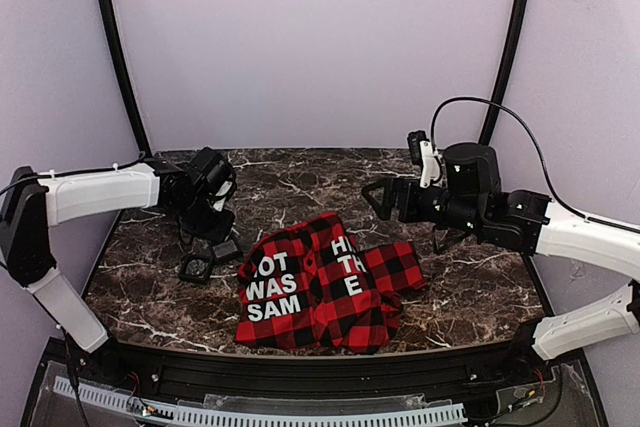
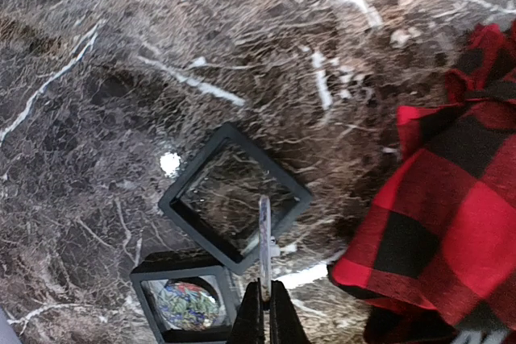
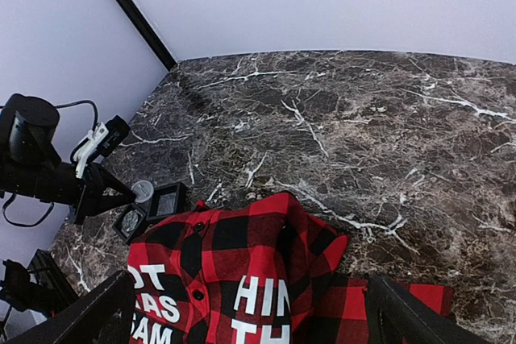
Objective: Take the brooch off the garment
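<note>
1. The brooch (image 2: pixel 264 235) stands edge-on, pinched in the tips of the left claw (image 2: pixel 266 302), which is clenched on it.
2. The garment (image 1: pixel 320 282) lies crumpled on the desk (image 1: pixel 300 182) to that claw's right, apart from the brooch.
3. An empty black frame (image 2: pixel 234 196) lies under the claw's tips. A second black frame (image 2: pixel 184 300), holding a mottled disc, touches it.
4. The right claw (image 1: pixel 371 197) hangs near the garment's far edge, jaws spread wide, released and empty.

Robotics lab test cell, as indicated by the fittings. A dark marble-patterned table (image 1: pixel 300 172) is enclosed by plain pale lilac walls (image 1: pixel 310 37) at 9, 12 and 3 o'clock. Black curved poles (image 1: pixel 112 47) are noted at 11 and 1 o'clock. Two white robot arms (image 1: pixel 100 192) are mounted at 8 and 4 o'clock, with a slotted cable duct at 6 o'clock.
</note>
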Controlling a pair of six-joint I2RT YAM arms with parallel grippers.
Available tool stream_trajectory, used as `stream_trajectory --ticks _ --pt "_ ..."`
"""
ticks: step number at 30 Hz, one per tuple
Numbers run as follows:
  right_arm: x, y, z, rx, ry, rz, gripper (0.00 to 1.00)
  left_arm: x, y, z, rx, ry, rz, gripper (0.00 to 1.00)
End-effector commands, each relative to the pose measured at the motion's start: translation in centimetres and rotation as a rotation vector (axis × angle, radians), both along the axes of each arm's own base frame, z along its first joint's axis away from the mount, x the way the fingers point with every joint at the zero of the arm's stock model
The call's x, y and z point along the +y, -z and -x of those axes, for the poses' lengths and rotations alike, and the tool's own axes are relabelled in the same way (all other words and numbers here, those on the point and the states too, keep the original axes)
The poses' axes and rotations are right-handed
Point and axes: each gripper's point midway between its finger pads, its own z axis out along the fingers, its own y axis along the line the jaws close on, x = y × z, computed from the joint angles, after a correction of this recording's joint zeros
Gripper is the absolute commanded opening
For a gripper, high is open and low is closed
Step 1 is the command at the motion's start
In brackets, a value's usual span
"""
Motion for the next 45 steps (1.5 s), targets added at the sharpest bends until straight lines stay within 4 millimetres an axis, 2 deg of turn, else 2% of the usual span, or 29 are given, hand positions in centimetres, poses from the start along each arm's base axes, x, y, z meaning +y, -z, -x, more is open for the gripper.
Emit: stream_trajectory --ticks 1,6,13,20,26,37,45 --pt "-1.2 0.6 0.1 -0.002 0.006 -0.008 0.99 3.0 0.0 -1.5 -0.011 -0.086 -0.185 0.01" --pt "-1.5 1.2 0.3 0.011 0.007 -0.029 0.99 3.6 2.3 -1.8 0.041 -0.086 -0.257 0.01" --pt "-1.7 1.5 0.5 0.021 0.005 -0.038 0.99 3.7 4.0 -2.0 0.067 -0.076 -0.278 0.01" --pt "-1.7 1.6 0.7 0.033 0.0 -0.057 0.98 3.5 4.5 -3.1 0.058 -0.074 -0.299 0.01" --pt "-2.0 1.9 0.9 0.036 0.007 -0.059 0.99 3.7 5.5 -3.0 0.082 -0.07 -0.327 0.02" --pt "-2.0 2.1 0.8 0.04 0.009 -0.058 0.99 2.8 5.5 -2.7 0.105 -0.04 -0.279 0.29" --pt "-2.1 2.3 0.8 0.044 0.013 -0.054 0.99 1.7 4.1 -2.5 0.084 -0.025 -0.197 0.45"
